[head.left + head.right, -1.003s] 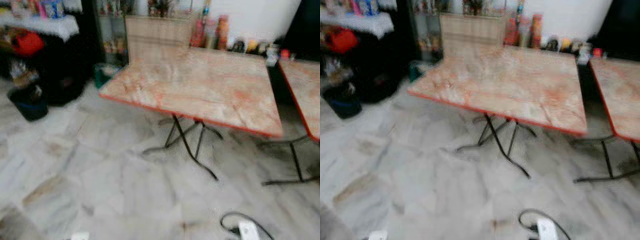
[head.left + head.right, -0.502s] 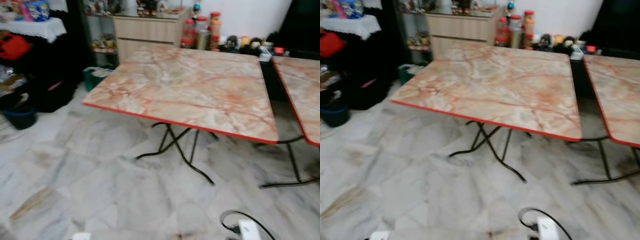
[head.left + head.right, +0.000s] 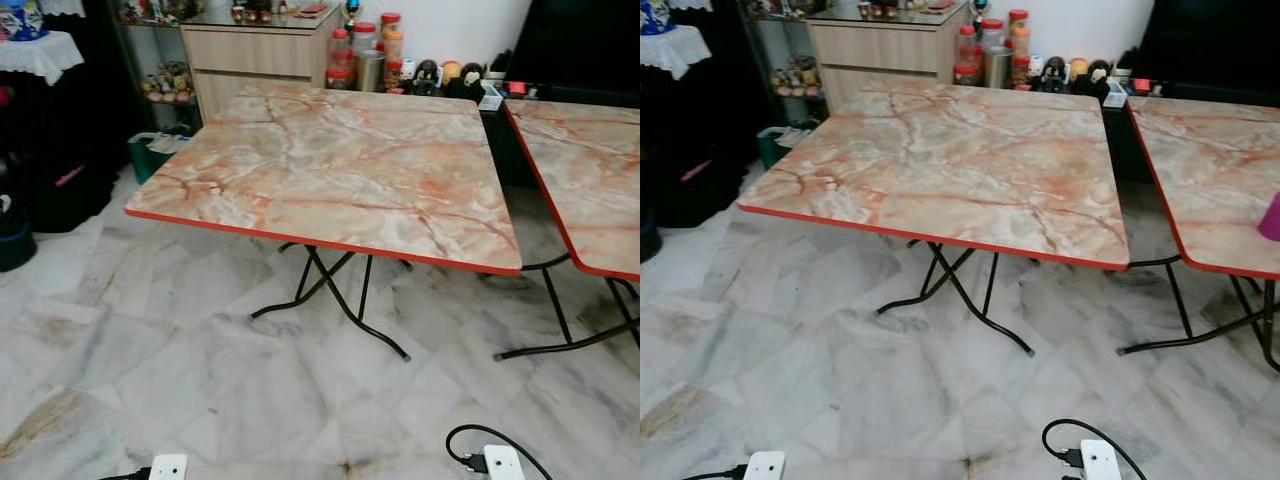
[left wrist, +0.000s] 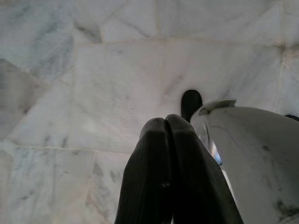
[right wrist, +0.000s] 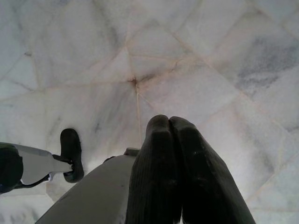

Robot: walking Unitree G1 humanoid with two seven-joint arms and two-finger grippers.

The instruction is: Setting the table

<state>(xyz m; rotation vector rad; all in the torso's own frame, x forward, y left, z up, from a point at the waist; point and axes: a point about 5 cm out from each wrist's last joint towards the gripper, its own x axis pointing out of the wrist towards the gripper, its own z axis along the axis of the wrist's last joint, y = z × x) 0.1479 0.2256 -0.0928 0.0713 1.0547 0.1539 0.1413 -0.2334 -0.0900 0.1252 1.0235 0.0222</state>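
Left hand (image 4: 166,123) and right hand (image 5: 169,123) closed, empty, above floor (image 4: 93,70).

The head views were bright and evenly lit, sharp, without motion blur. The marble table top (image 3: 340,170) gave a soft sheen but no hard glare. Under it a faint shadow lay on the pale floor (image 3: 200,380). The far left corner was dark. The wrist views were dimmer and greyish; the close black fingers (image 4: 173,172) looked soft, out of focus.
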